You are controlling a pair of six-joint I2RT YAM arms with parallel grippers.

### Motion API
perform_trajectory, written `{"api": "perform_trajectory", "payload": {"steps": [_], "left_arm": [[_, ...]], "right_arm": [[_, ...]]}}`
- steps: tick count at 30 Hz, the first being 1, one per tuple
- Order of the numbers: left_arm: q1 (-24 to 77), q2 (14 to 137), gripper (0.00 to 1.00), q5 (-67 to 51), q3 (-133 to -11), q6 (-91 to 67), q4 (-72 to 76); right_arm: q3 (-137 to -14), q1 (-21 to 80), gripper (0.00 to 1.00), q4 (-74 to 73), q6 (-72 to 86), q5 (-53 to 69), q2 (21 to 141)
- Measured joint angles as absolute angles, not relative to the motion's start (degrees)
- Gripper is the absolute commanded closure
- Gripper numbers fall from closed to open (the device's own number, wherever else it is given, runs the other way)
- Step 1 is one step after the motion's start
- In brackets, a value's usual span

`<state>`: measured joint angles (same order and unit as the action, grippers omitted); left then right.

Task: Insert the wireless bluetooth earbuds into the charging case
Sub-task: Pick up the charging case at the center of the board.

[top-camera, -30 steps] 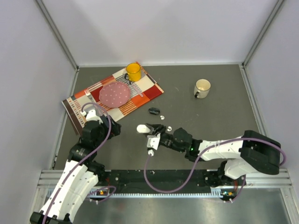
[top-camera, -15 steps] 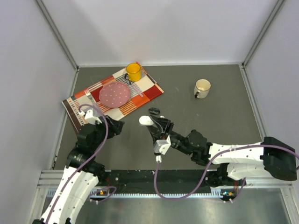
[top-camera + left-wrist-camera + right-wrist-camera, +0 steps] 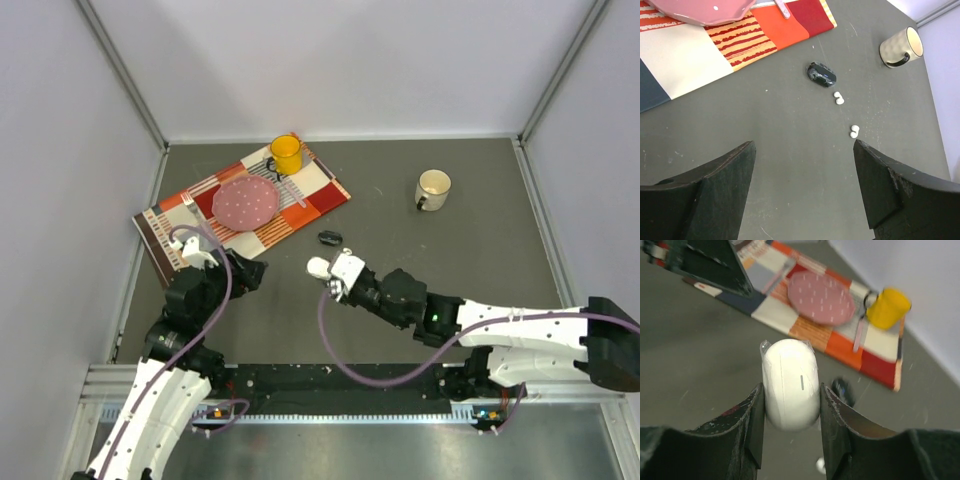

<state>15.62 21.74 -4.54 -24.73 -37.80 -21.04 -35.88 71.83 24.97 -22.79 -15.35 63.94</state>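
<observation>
The right end effector is squeezed onto the white charging case. One finger presses each long side, and the round end of the case pokes out past the fingertips. Just beyond it, a bit to the right, the black charging case lies on the grey worktop. Farther out is the striped mat with the pink plate and the yellow cup on it.

The left end effector is spread wide and has nothing in it. In front of it, nearer its right finger, a white earbud lies on the worktop. A second white earbud lies a little farther on, just beside the black charging case. Both are out in the open, not inside a case. Far ahead to the right stands a cream mug.
</observation>
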Motion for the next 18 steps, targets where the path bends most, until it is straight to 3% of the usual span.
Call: {"api": "perform_trajectory", "payload": {"steps": [9, 12, 18], "left_arm": [[15.62, 21.74, 0.16, -5.13, -23.35, -39.11, -20.51], [15.62, 21.76, 0.17, -7.44, -22.02, -40.82, -17.98], [15.62, 26.22, 0.29, -18.22, -12.56, -51.57, 0.56]], "right_arm": [[-45.58, 71.46, 1.0, -0.32, 16.86, -26.37, 72.38], [-46.3, 71.46, 1.0, -3.68, 27.64, -27.66, 75.55], [-46.26, 71.5, 1.0, -1.02, 35.24, -30.63, 76.64]]}}
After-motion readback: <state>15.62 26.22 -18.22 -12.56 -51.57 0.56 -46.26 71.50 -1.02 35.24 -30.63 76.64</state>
